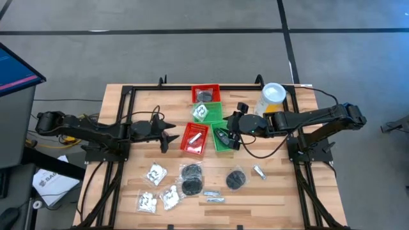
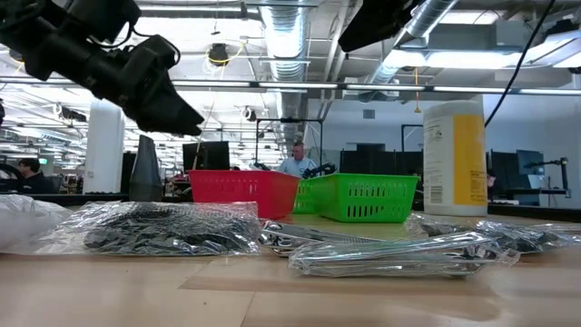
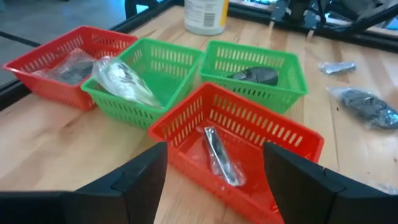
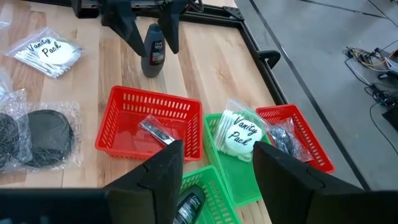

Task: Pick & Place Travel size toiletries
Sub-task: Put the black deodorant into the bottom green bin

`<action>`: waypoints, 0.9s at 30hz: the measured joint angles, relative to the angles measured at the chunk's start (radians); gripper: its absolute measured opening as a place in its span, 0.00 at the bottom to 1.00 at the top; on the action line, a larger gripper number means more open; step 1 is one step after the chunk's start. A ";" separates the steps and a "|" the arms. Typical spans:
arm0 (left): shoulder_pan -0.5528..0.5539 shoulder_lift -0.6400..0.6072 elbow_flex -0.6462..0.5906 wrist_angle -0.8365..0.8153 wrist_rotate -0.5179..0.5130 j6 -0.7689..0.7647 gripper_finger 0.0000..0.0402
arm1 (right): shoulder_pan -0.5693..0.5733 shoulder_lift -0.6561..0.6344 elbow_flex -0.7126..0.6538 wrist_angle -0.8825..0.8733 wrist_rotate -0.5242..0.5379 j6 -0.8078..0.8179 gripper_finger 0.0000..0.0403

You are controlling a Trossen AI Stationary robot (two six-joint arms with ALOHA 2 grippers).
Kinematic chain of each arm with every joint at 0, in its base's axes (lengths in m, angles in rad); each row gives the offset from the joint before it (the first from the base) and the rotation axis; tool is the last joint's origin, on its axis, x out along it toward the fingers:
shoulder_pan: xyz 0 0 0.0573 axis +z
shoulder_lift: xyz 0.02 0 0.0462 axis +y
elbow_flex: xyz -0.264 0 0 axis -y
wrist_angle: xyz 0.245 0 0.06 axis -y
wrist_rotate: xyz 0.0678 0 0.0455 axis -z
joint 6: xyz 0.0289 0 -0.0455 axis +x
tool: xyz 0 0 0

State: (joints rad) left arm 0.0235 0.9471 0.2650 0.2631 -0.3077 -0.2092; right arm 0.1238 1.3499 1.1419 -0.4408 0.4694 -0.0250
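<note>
Low in the high view, clear packets [image 1: 153,174], black discs [image 1: 191,179] and silvery sachets [image 1: 214,195] lie loose on the table [image 1: 275,191]. At mid-frame, left of the red basket [image 1: 186,144], the left gripper [image 1: 169,135] is spread wide and grips nothing, with a dark grey bottle [image 4: 153,48] standing upright on the table near it. To the right, the right gripper [image 1: 225,134] hangs with fingers parted and empty over a green basket [image 3: 287,93].
</note>
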 joint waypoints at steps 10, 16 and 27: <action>0.001 -0.005 -0.041 -0.003 -0.065 0.011 0.63 | 0.000 0.063 -0.006 -0.006 -0.001 -0.001 0.45; 0.004 -0.027 -0.042 -0.003 -0.097 0.046 0.63 | -0.004 0.115 -0.001 0.020 0.000 -0.028 0.46; 0.005 -0.058 -0.043 -0.066 -0.156 0.009 0.63 | -0.008 0.118 -0.002 0.026 0.001 -0.035 0.45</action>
State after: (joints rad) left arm 0.0284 0.8889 0.2225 0.1972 -0.4637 -0.2003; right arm 0.1156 1.4676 1.1402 -0.4145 0.4706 -0.0597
